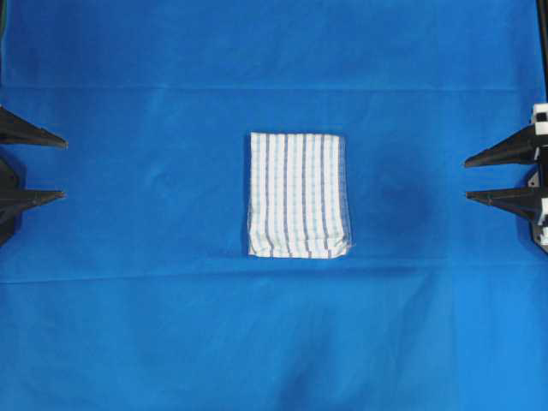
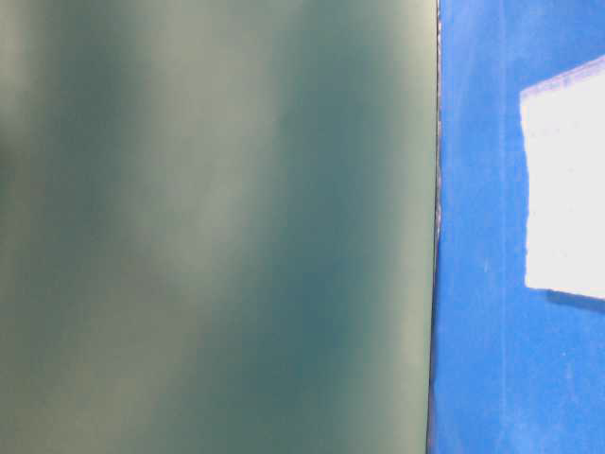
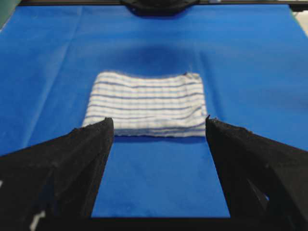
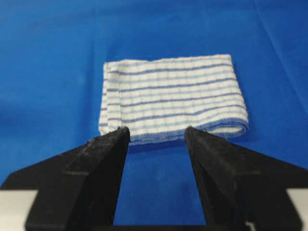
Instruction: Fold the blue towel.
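Towel [image 1: 299, 195] lies folded in a neat rectangle mid-table on the blue cloth [image 1: 128, 300]. Left gripper [image 1: 63, 169] and right gripper [image 1: 467, 178] sit well apart from it at opposite edges, jaws spread wide, holding nothing.

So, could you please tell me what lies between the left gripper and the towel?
Only bare blue cloth between left gripper and blue towel, per the overhead view.

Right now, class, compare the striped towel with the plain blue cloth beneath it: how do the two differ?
The towel is white with thin blue stripes; the cloth is one solid blue. The towel is a small rectangle in the middle; the cloth covers the whole surface in view. The towel is folded into stacked layers; the cloth lies spread in one sheet with faint creases. Both are fabric, lying flat, touched by neither gripper.
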### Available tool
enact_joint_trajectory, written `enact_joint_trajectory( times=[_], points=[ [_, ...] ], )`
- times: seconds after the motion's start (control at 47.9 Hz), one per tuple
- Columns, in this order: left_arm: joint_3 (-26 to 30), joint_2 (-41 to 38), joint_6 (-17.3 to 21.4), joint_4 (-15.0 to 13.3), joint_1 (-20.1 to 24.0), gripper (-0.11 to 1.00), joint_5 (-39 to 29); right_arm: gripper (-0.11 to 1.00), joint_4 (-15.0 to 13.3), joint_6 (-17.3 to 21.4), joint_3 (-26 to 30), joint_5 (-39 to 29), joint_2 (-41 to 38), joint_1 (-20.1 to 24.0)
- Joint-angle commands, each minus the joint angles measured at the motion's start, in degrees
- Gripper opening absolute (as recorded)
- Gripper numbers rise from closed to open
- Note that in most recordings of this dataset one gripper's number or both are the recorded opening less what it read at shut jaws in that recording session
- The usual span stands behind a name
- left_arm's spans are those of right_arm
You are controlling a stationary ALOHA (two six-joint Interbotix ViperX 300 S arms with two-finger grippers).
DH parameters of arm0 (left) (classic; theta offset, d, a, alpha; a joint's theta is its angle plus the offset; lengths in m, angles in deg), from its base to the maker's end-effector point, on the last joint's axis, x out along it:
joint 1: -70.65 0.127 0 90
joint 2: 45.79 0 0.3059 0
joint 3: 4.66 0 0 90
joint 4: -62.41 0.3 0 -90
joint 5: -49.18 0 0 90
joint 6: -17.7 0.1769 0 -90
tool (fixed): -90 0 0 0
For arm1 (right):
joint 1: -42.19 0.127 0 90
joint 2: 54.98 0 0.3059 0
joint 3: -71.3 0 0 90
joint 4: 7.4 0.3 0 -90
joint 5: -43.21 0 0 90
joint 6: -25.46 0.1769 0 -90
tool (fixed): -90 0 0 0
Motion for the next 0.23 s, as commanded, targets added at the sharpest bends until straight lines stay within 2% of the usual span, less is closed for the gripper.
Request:
enact_joint_trajectory(
  times=[0.0, 0.209],
  points=[
    [0.6, -0.5, -0.1, 0.0, 0.6, 0.72, 0.4, 0.57, 0.1, 0.1, 0.8, 0.5, -0.7, 0.0],
    [0.7, -0.6, -0.3, 0.0, 0.6, 0.72, 0.4, 0.57, 0.0, 0.1, 0.7, 0.5, -0.8, 0.0]
  ],
)
